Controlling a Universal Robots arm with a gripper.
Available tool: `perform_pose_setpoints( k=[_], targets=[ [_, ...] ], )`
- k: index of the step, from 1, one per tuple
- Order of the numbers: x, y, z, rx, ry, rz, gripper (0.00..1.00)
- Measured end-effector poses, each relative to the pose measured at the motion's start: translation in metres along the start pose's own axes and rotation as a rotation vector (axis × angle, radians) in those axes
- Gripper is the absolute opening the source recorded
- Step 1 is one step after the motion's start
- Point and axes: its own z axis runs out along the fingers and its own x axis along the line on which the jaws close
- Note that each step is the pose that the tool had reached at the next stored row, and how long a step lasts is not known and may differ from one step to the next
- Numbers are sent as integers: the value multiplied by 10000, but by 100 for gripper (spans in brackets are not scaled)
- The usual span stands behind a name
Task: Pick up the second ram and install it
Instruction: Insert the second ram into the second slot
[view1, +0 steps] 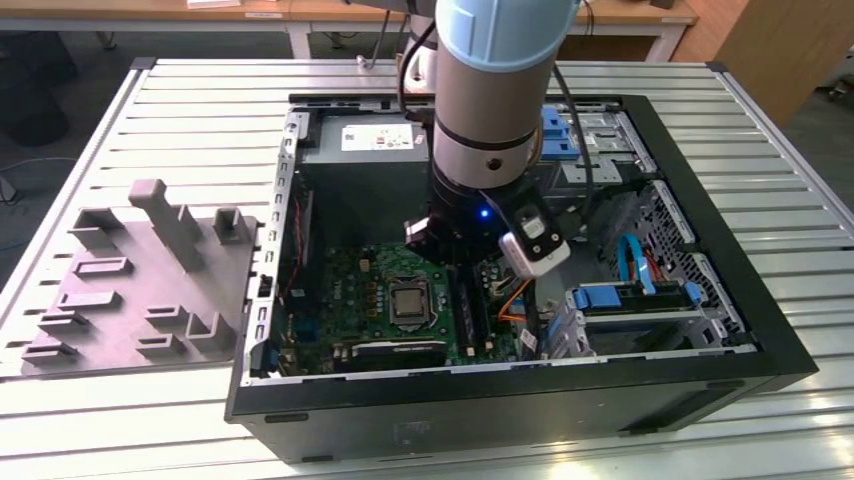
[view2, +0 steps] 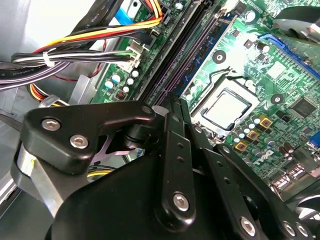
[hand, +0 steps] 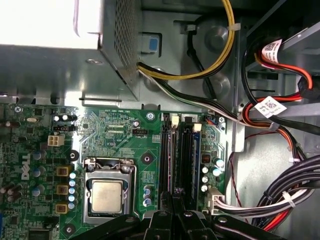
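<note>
Your gripper (hand: 174, 197) hangs low, aligned along the motherboard's memory slots (hand: 167, 150), apparently to seat the second ram; whether it grips anything, you cannot tell.

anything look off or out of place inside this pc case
Nothing looks spilled, broken or askew. One oddity: the processor sits bare on the motherboard, with no cooler over it. The pincer hangs above the long black memory slots, and the cables lie bundled beside the board.
</note>
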Motion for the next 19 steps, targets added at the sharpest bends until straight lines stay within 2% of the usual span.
perform_pose_setpoints(
  k=[19],
  targets=[
    [9,-6,52,-16,2,0,11]
  ],
)
